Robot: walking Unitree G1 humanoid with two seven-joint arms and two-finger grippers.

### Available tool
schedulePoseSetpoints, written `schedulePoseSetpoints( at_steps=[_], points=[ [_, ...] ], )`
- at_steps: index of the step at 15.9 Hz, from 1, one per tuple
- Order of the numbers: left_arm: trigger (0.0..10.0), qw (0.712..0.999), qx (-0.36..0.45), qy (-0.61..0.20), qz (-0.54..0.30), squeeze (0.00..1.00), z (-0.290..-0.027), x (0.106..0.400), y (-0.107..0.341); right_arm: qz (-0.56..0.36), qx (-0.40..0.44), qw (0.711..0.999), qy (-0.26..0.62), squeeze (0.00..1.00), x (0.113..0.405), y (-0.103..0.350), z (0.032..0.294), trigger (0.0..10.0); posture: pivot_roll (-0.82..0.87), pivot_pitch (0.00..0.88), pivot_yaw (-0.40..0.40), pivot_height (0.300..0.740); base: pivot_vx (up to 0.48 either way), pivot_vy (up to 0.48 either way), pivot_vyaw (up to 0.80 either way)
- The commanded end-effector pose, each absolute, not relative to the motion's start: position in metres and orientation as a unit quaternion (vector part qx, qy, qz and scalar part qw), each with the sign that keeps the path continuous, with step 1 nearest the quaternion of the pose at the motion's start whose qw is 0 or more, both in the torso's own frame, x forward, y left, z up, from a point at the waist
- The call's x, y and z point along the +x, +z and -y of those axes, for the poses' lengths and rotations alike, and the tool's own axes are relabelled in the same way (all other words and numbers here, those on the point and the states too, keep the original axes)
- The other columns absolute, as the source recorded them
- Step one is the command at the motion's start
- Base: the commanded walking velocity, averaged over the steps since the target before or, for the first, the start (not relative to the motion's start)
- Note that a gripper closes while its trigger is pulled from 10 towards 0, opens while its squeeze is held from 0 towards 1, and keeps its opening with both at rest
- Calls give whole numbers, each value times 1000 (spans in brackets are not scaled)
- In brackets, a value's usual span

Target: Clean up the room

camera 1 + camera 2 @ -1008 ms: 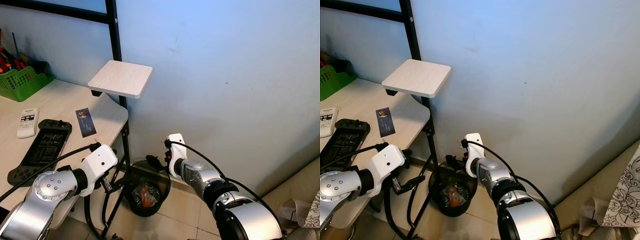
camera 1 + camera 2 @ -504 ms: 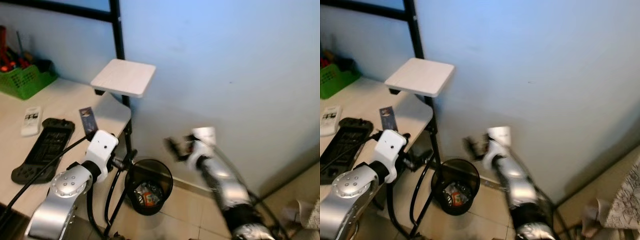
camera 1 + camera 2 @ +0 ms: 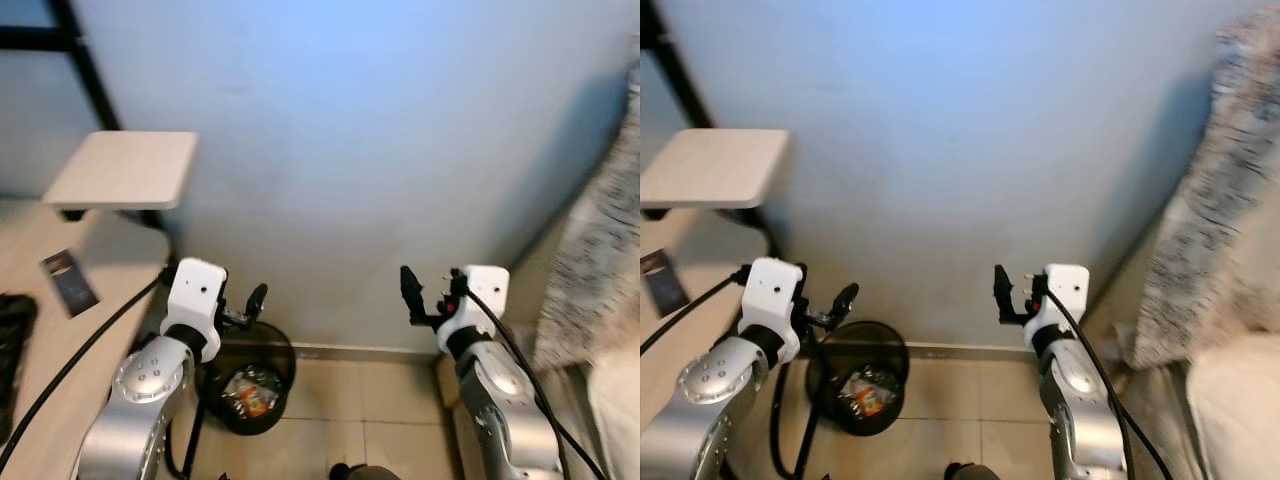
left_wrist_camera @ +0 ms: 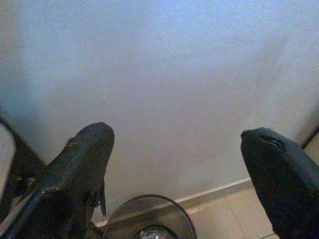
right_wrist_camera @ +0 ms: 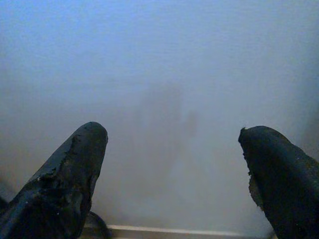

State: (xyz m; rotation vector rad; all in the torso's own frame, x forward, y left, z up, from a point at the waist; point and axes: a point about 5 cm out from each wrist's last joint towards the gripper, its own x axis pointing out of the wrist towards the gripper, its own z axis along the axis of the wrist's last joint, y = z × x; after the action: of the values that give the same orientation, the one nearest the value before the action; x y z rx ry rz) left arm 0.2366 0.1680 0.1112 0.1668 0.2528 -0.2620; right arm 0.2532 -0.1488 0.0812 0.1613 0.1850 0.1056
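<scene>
I have the bin [image 3: 245, 372] at lower left of the head frame, a black mesh wastebasket on the tiled floor [image 3: 370, 395] against the pale blue wall [image 3: 380, 150], with crumpled rubbish [image 3: 245, 388] lying inside it. A second ago it sat near the middle of my view with the whole desk beside it; now the entire picture has slid, so I judge the robot has turned to its right, not that anything in the room has moved.

The left gripper [image 3: 250, 305] hangs high above the bin, fingers spread wide and holding nothing; its wrist camera looks past both black fingertips [image 4: 87, 149] at bare wall and the top of the bin [image 4: 152, 219]. The right gripper [image 3: 412, 295], a second ago reaching over the bin, is now raised at centre right, well apart from it, fingers likewise parted and empty, its wrist camera facing blank wall.

At the left edge I keep a sliver of the desk [image 3: 60, 330] with a small dark card [image 3: 68, 282] on it, the square wooden shelf [image 3: 125, 168] above, and a black frame post [image 3: 85, 70] at upper left. A patterned fabric [image 3: 595, 230] has come into the right edge, blurred.

With both grippers free and the view swinging away, I read the drop into the bin as finished and the search for the next stray item as starting.
</scene>
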Motion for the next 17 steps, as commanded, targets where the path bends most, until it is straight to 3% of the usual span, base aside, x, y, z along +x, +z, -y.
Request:
schedulePoseSetpoints(
  at_steps=[1, 12, 17],
  points=[
    [10000, 983, 91, -112, -110, 94, -172, 236, 117, -92, 72, 992, 48, 1000, 252, 85, 151, 10000, -115, 0, -28, 740, 0, 0, -781],
    [10000, 988, 97, -72, -94, 114, -186, 230, 121, -125, 37, 990, 47, 1000, 238, 83, 157, 10000, -111, 0, -19, 740, 0, 0, -782],
    [10000, 985, 113, -79, -103, 114, -196, 225, 123, -134, 16, 989, 57, 1000, 232, 80, 157, 10000, -94, 11, 28, 740, 0, 0, -781]
  ],
)
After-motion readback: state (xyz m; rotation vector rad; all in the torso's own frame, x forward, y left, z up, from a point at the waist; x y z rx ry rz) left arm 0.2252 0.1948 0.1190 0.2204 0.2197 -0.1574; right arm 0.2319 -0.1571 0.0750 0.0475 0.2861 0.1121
